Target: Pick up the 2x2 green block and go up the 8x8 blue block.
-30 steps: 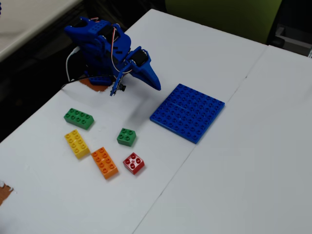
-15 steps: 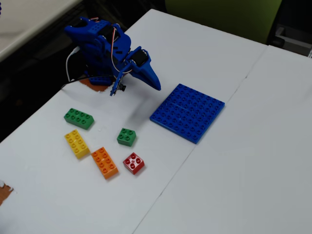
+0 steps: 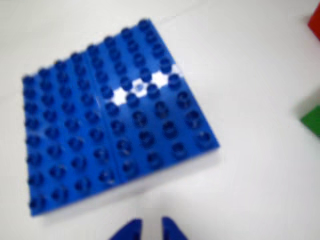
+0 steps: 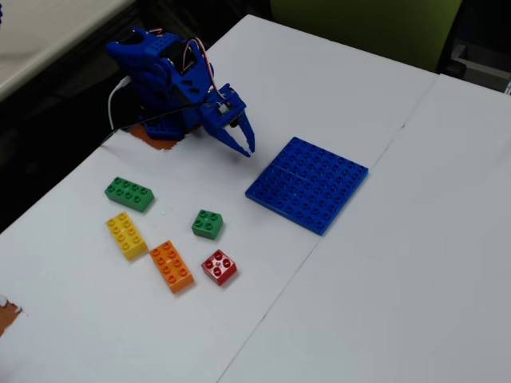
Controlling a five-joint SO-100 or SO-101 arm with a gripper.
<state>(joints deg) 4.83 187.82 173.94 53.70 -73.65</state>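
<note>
In the fixed view, nearest to the camera lie the loose bricks on the white table (image 4: 383,279): the red brick (image 4: 219,266) and the orange brick (image 4: 172,266), then the yellow brick (image 4: 126,235). A little farther is the 2x2 green block (image 4: 207,224), flat on the table with its studs up, touching nothing. Beyond it on the left lies the longer green brick (image 4: 128,194), and on the right the 8x8 blue block (image 4: 307,183), well apart from the small bricks.

Farthest is the gripper (image 4: 245,146), low above the table near the arm's base. The green block lies from it toward the camera and a little to the left in this view; the blue plate is just to its right. The block is square, so it has no long axis to match.

In the wrist view the fingertips (image 3: 172,231) point at the near edge of the 8x8 blue block (image 3: 115,120), and the 2x2 green block (image 3: 312,120) shows only as a corner at the right edge. I judge the arm must turn toward that side first.

The fingers stand a little apart, with a narrow gap between them, and they hold and touch nothing.
</note>
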